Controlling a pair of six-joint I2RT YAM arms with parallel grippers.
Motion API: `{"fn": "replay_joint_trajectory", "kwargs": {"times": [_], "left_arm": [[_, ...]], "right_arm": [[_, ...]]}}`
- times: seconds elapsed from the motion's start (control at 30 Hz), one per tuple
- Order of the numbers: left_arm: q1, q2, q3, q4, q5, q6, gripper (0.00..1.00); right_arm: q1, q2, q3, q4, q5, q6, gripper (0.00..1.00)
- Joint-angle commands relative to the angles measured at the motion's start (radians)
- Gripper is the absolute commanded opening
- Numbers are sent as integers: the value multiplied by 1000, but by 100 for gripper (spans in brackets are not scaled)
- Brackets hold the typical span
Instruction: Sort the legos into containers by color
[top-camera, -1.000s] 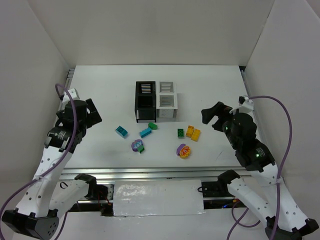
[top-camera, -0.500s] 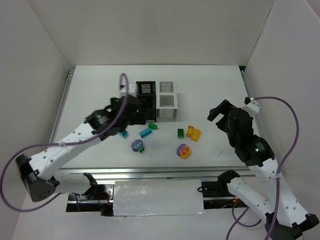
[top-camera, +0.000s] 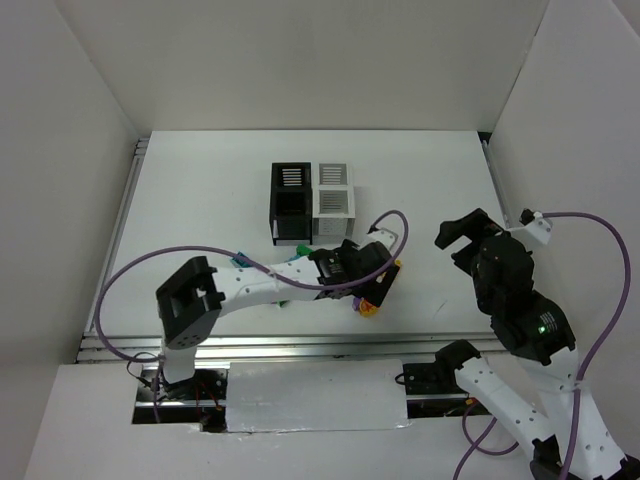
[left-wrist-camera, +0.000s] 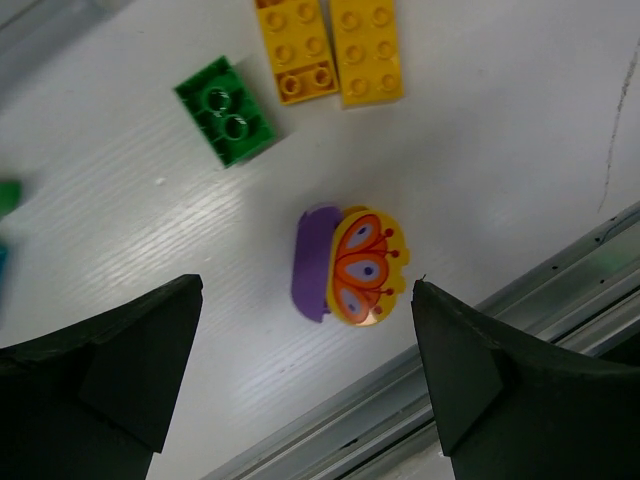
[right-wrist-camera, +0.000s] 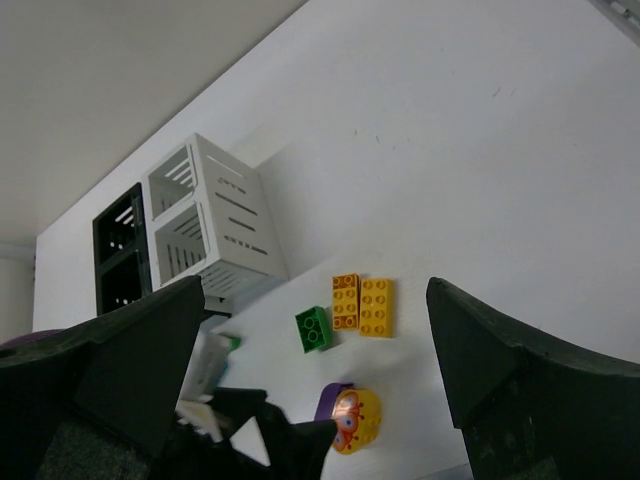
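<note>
so the left arm is stretched way across the table (top-camera: 200, 190) to the right side, and the left gripper (left-wrist-camera: 305, 290) sits right over the butterfly piece (left-wrist-camera: 350, 265), the purple brick with the round yellow butterfly face. jaws are spread wide. in the left wrist view a dark finger (left-wrist-camera: 120, 360) shows at each bottom corner with the piece on the table in the gap between them, and neither one is touching it.

just past the butterfly piece there's a green brick (left-wrist-camera: 225, 108) with two studs, and near that a pair of yellow-orange bricks (left-wrist-camera: 330, 45) lying side by side and touching. all of it is flat on the table. from the top camera the left arm covers most of this pile, so only a bit of the butterfly piece pokes out below the gripper.

the right gripper (top-camera: 462, 232) is up off the table on the right side, well apart from the bricks, fingers far apart with nothing between them. its wrist cam looks down over the same bricks plus the containers.

the containers sit toward the back middle of the table in a tight cluster, black containers (top-camera: 290, 205) on the left and white containers (top-camera: 334, 200) on the right, touching each other, slatted sides showing. can't tell if anything is in them.
</note>
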Motion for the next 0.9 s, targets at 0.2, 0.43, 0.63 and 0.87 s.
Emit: {"fn": "replay_joint_trajectory", "kwargs": {"times": [0.2,0.43,0.63,0.87], "left_arm": [[-17,199,61,116,56,16,96],[-15,254,32,156,55,31,87],[-15,231,-14,179,79,24,43],[-15,-124,-285,402,100,128,0]], "right_arm": [[12,-24,-13,28,-52,-49,100],[12,-28,-32,62,-97,-68,100],[12,-22,-33,59,-86,-58,100],[12,-54,-48,83,-90,-17,100]]}}
